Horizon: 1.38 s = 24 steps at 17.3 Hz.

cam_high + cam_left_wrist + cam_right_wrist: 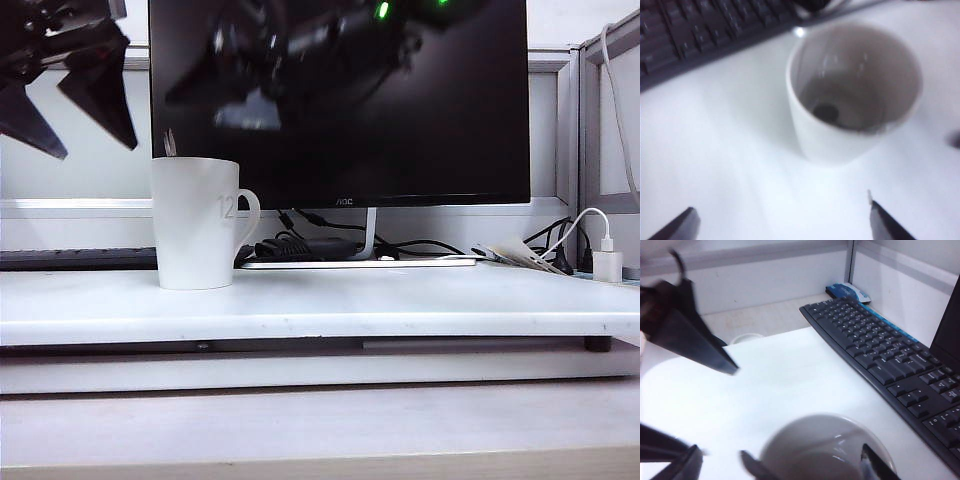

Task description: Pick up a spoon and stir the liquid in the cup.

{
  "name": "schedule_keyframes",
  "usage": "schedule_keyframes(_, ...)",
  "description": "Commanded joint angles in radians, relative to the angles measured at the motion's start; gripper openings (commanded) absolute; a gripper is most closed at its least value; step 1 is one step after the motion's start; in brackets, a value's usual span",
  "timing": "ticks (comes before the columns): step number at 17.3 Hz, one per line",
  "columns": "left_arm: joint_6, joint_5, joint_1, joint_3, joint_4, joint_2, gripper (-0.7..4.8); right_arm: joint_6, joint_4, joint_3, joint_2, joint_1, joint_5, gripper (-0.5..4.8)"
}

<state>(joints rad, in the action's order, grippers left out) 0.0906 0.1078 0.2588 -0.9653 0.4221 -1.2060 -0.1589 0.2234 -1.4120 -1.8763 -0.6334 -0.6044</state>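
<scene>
A: Where's the cup (196, 222)?

B: On the white desk (400, 300), at about nine o'clock in the exterior view, upright, loop handle toward three o'clock, a faint "12" on its side. The monitor (340, 100) stands behind it and a black keyboard (890, 355) lies just beside it.

A: And the spoon (169, 143)?

B: Standing in the cup. Only a thin grey tip shows above the rim, at eleven o'clock of the mug's mouth. The wrist views are too blurred to pick it out.

A: The arms?

B: The left gripper (782, 220) hangs above and beside the cup, fingers spread wide, nothing between them. In the exterior view it is the dark shape at ten o'clock. The right gripper (775, 465) sits right over the mug's mouth, jaws apart well above the rim and empty; how wide they are set I can't quite say through the blur.

A: So which step is this?

B: The approach, I'd say: spoon not yet picked up, no stirring begun.

A: Next?

B: The right gripper probably needs to line up on that thin handle and pinch it cleanly without knocking the mug. A narrow target, so a slip or a tipped cup is the risk.
</scene>
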Motion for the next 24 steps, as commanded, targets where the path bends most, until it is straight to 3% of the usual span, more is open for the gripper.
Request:
schedule_keyframes(1,0.010,0.002,0.001,-0.002,-0.011,0.000,4.79,-0.001,0.045,-0.031,-0.043,-0.013,0.000,4.07)
schedule_keyframes(7,0.006,0.121,0.002,-0.002,0.044,0.001,4.79,-0.021,0.059,-0.040,-0.073,-0.062,0.045,4.06)
schedule_keyframes(12,0.006,0.115,0.001,-0.002,0.124,0.001,4.79,-0.029,0.053,-0.039,-0.077,-0.070,0.057,2.04)
schedule_keyframes(21,0.007,0.114,0.001,-0.002,0.179,0.001,4.79,-0.029,-0.033,-0.037,-0.077,-0.074,0.057,2.05)
schedule_keyframes(22,0.007,0.114,0.001,-0.002,0.179,0.001,4.79,-0.029,-0.032,-0.037,-0.077,-0.074,0.057,1.92)
schedule_keyframes(24,0.007,0.114,0.001,-0.002,0.180,0.001,4.79,-0.029,-0.033,-0.037,-0.077,-0.074,0.056,0.86)
